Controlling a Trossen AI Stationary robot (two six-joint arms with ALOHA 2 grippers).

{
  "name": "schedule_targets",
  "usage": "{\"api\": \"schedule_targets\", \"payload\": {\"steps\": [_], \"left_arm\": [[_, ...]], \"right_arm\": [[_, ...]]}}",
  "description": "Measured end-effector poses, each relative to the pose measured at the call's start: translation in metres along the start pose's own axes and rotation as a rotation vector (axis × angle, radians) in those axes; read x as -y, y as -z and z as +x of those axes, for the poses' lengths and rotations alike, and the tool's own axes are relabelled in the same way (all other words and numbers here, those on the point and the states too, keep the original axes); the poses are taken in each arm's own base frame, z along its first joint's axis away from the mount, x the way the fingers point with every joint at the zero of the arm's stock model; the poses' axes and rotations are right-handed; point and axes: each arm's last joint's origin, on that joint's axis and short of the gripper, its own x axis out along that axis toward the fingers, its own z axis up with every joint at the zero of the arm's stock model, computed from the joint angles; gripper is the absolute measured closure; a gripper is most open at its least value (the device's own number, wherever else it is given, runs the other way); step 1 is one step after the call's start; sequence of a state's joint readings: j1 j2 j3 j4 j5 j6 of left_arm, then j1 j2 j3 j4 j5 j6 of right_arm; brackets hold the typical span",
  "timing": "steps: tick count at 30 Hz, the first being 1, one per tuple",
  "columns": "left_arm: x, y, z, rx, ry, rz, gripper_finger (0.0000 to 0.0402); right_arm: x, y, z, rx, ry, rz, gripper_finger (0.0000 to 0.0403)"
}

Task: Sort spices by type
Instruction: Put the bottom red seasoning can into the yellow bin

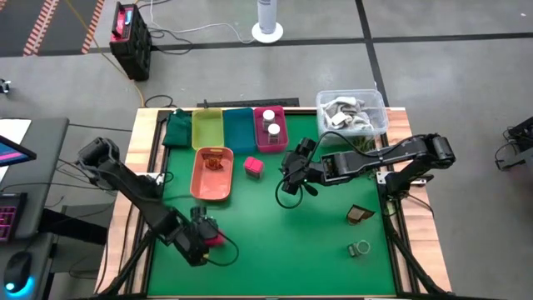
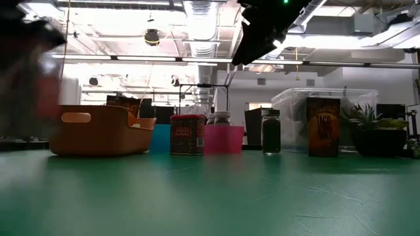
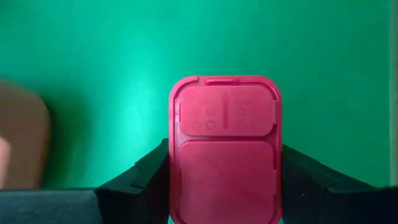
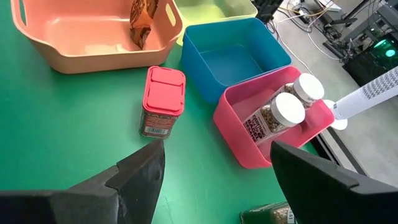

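Note:
My left gripper (image 1: 205,234) is near the table's front left and closed on a pink spice box (image 3: 225,143) whose lid faces the wrist camera. A second pink box (image 4: 163,99) stands on the green mat beside the salmon tray (image 1: 211,185), which holds a brown packet (image 4: 142,22). Two white-capped jars (image 4: 292,102) stand in the magenta tray (image 1: 271,143). My right gripper (image 1: 291,182) hangs open above the mat's middle, holding nothing. Another brown packet (image 1: 361,215) and a dark green jar (image 1: 360,247) stand on the mat at the right. My left gripper pinches the pink box between its two fingers (image 3: 149,171), one on each long side (image 3: 173,168) just below the lid. The fingers slant down from above, along the box's height. The box's bottom is off the mat.
The yellow tray (image 1: 208,129) and the teal tray (image 1: 238,129) stand side by side at the far edge, left of the magenta one. A clear tub (image 1: 351,112) sits at the far right corner, with a small plant (image 2: 367,124) near it. Wooden rails (image 1: 143,142) border the mat.

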State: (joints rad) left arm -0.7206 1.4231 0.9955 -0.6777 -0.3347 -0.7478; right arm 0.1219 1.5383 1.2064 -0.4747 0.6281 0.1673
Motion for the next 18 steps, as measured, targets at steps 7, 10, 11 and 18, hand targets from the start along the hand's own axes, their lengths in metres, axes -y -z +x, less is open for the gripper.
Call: {"api": "schedule_targets", "payload": {"steps": [7,10,11,18], "left_arm": [[-0.047,-0.044,-0.043,0.235,-0.091,0.081,0.0196],[-0.080,-0.059,-0.052,0.270,-0.183,0.133,0.0196],[-0.092,-0.064,-0.055,0.276,-0.215,0.144,0.0196],[-0.185,-0.093,-0.077,0.305,-0.352,0.144,0.0196]], "right_arm": [[0.000,0.000,0.000,-0.001,0.000,-0.004,0.0081],[0.000,0.000,0.000,-0.001,0.000,-0.008,0.0081],[0.000,0.000,0.000,-0.001,0.000,-0.008,0.0081],[0.001,0.000,0.000,0.000,0.002,-0.009,0.0081]]}}
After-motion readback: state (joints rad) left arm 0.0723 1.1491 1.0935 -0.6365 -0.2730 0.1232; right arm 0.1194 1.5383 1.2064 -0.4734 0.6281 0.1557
